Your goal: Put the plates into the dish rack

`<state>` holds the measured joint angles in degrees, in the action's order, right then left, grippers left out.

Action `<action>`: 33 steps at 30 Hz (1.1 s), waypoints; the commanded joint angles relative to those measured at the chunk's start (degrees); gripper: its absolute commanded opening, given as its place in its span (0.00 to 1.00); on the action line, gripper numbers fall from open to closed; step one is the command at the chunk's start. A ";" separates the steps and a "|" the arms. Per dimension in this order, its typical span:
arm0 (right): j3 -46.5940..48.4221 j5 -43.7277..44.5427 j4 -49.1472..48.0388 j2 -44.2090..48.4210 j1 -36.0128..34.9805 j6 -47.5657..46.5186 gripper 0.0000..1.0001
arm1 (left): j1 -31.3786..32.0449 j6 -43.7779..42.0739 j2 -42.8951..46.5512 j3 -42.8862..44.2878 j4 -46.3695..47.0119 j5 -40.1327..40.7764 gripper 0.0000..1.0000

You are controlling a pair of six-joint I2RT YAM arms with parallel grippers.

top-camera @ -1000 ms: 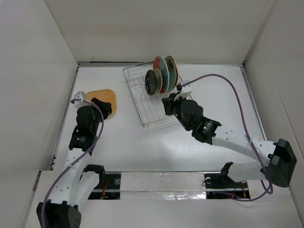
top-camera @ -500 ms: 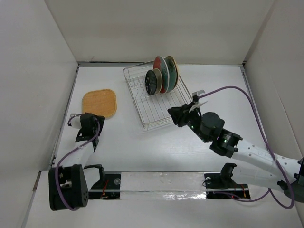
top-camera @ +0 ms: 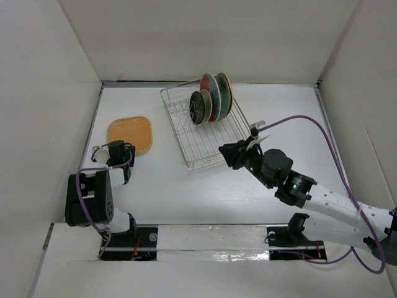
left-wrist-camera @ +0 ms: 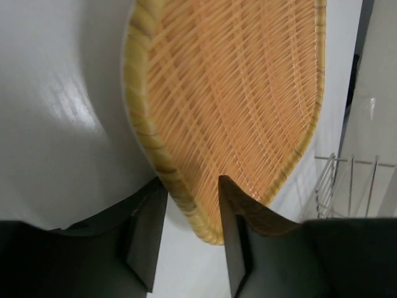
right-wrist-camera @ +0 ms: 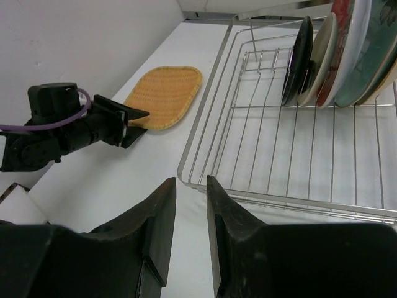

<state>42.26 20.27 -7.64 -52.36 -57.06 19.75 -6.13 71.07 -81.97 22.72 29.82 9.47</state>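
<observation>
Plate, orange woven: flat on the table, well left of the dish rack.
Left gripper: jaws straddle its near rim. Pinching or not, can't tell!
Right gripper: narrow gap, empty, by the rack's front edge.
Other plates: upright at the rack's far end.

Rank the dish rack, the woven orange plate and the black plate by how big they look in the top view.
1. dish rack, clearly the largest
2. woven orange plate, lying flat
3. black plate, the smallest, though it stands on edge in the rack, so less of its face shows
</observation>
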 commanded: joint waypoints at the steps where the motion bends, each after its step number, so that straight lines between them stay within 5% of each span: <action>1: 0.19 0.03 -1.59 0.59 -0.42 0.29 0.32 | -0.29 0.91 -4.33 1.36 2.07 -0.16 0.36; 6: 0.28 2.05 -0.28 0.94 0.10 -0.15 0.32 | -0.29 1.44 -2.14 -0.83 4.54 1.16 0.00; 11: 0.45 1.53 -0.27 0.94 0.63 -0.24 0.33 | -0.29 -0.66 9.68 -6.88 10.16 2.48 0.00; 15: 1.24 -0.05 -1.15 -0.19 0.63 -0.24 0.53 | -0.29 -3.12 25.16 -9.36 8.33 0.90 0.00; 23: 6.69 -7.78 -4.22 -8.54 1.16 0.29 0.77 | -0.81 -14.36 53.38 -3.05 -8.88 -1.29 0.00; 33: 19.95 -22.71 -10.20 -29.10 8.79 5.72 0.93 | 4.54 -16.58 61.32 0.22 -12.07 -14.12 0.00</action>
<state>57.93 5.56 -12.56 -77.43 -51.29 22.15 -3.16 54.70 -22.06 19.27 13.39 1.26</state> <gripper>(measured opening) 0.922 0.090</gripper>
